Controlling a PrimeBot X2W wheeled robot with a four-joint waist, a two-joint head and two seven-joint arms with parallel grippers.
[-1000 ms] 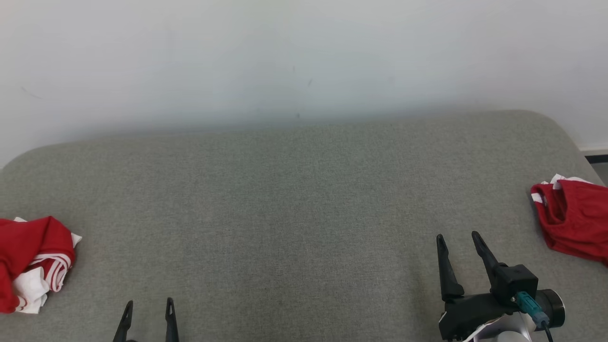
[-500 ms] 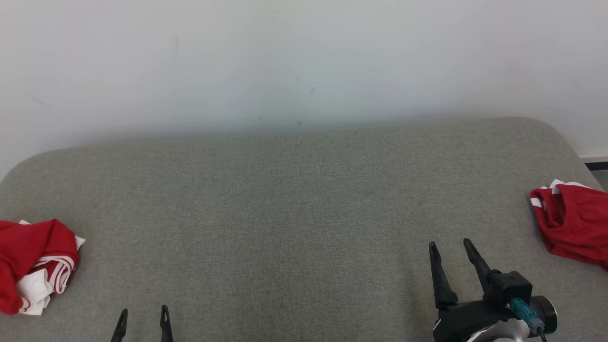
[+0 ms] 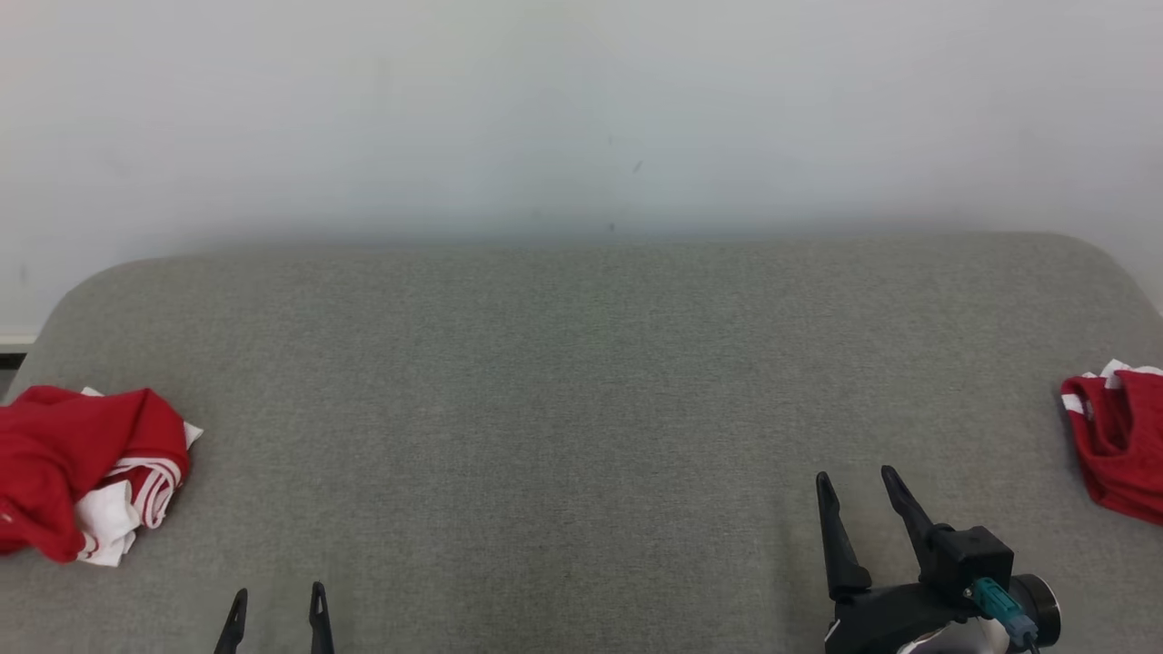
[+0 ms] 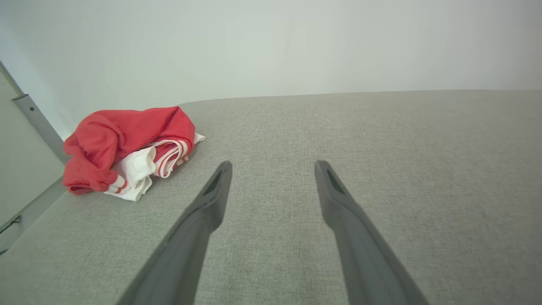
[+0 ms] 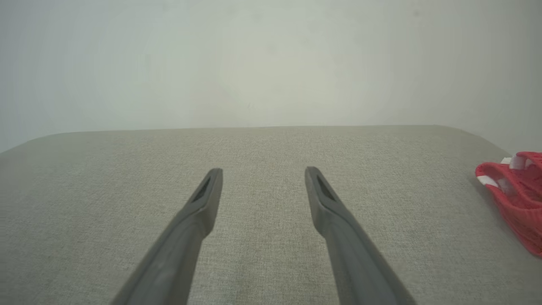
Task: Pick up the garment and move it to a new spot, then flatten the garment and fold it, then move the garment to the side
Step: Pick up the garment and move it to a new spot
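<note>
A crumpled red and white garment is seen bunched in a heap at the left end of the grey padded surface, close to that surface's left edge. Red cloth is folded over the top of the heap, and white cloth with red stripes is exposed on the side turned toward the middle of the surface. The heap is touched by neither gripper. A second red garment, with white trim at its top, is laid at the right end of the surface and is cut off by the border of the head view. The two garments are kept well apart by the wide middle of the surface.

The left gripper is found at the near edge of the surface, toward its left end and apart from the crumpled heap. In the left wrist view the heap is seen ahead and to the left of the fingers. Its jaws are spread wide and nothing is held between them.

The right gripper is held over the near right part of the surface, apart from the second garment, with its fingers pointed toward the far edge. Its jaws are likewise parted, with nothing gripped.

A pale wall is seen behind the far edge of the surface.
</note>
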